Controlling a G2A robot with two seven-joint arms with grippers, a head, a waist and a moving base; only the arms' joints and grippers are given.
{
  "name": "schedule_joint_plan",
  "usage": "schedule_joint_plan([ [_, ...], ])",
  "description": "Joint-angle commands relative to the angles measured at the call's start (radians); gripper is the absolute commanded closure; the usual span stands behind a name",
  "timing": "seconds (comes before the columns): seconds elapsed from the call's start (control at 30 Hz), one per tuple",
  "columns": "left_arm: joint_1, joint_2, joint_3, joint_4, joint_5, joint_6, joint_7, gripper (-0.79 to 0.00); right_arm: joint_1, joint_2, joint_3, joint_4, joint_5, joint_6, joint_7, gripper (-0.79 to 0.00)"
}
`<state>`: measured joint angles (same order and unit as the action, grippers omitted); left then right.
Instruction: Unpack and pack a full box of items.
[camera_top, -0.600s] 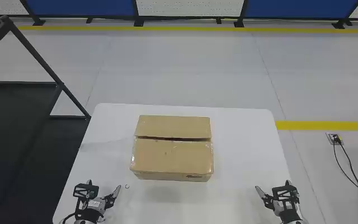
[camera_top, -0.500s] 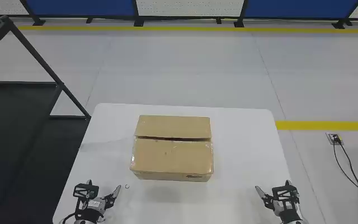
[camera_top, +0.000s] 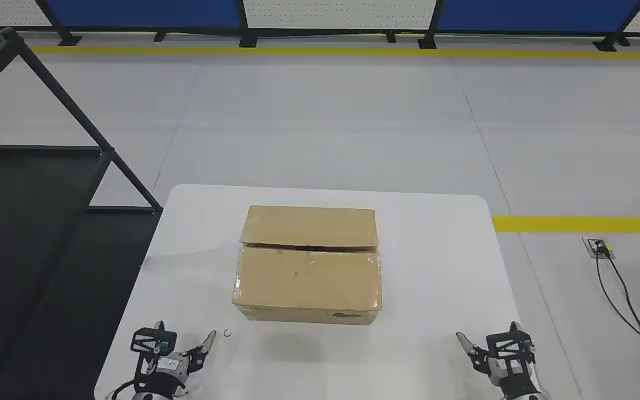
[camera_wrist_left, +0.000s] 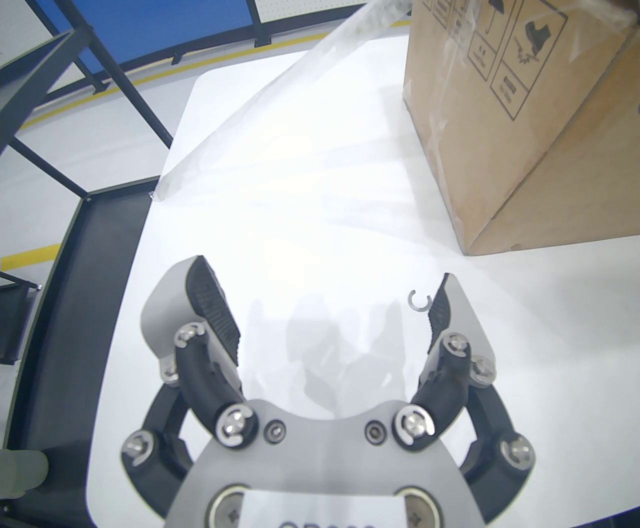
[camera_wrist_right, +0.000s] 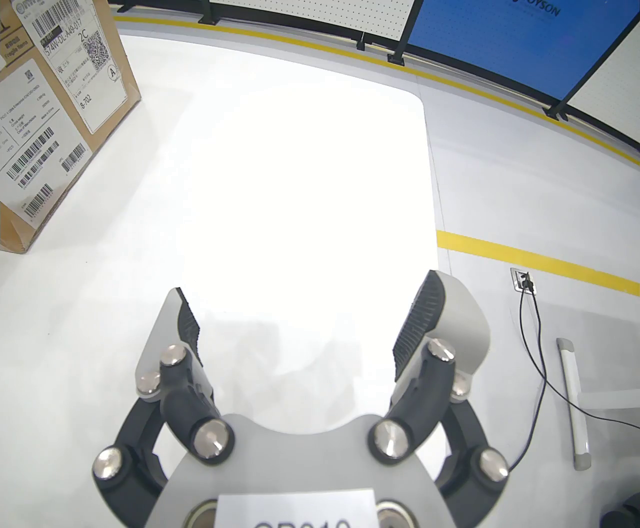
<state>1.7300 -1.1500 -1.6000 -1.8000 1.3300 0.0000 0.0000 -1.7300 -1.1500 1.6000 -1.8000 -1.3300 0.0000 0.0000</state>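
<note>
Closed cardboard box (camera_top: 309, 264) on the table (camera_top: 430, 300), both hands empty.
Its contents are hidden under shut flaps, and it is cut off in both wrist views. The brown box, white-labelled towards the right hand (camera_wrist_right: 305, 290), is set ahead of and between the hands. Left hand (camera_wrist_left: 322, 280) and right hand are held with fingers apart; a small C-shaped clip (camera_wrist_left: 419, 300) is seen just beside a left fingertip.

Top camera high above the table (camera_top: 440, 260), wrist cameras low and close, box (camera_top: 310, 275) common to all.
</note>
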Motion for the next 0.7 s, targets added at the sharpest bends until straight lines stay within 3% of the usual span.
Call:
schedule_joint_plan([
  [0.0,-0.001,0.0,0.0,-0.001,0.003,-0.002,0.003,-0.785,0.0,0.0,-0.001,-0.001,0.0,-0.002,-0.001,-0.785],
  [0.3,-0.008,0.007,-0.07,0.013,-0.036,-0.127,0.111,-0.785,-0.01,-0.005,-0.033,-0.097,-0.007,-0.053,-0.019,-0.785],
  [0.5,-0.022,0.005,-0.104,0.0,-0.132,-0.171,0.156,-0.785,-0.045,-0.003,-0.011,-0.217,0.074,-0.135,0.025,-0.785],
  [0.67,-0.022,0.005,-0.104,0.0,-0.132,-0.171,0.156,-0.785,-0.047,-0.003,-0.009,-0.225,0.076,-0.138,0.031,-0.785],
])
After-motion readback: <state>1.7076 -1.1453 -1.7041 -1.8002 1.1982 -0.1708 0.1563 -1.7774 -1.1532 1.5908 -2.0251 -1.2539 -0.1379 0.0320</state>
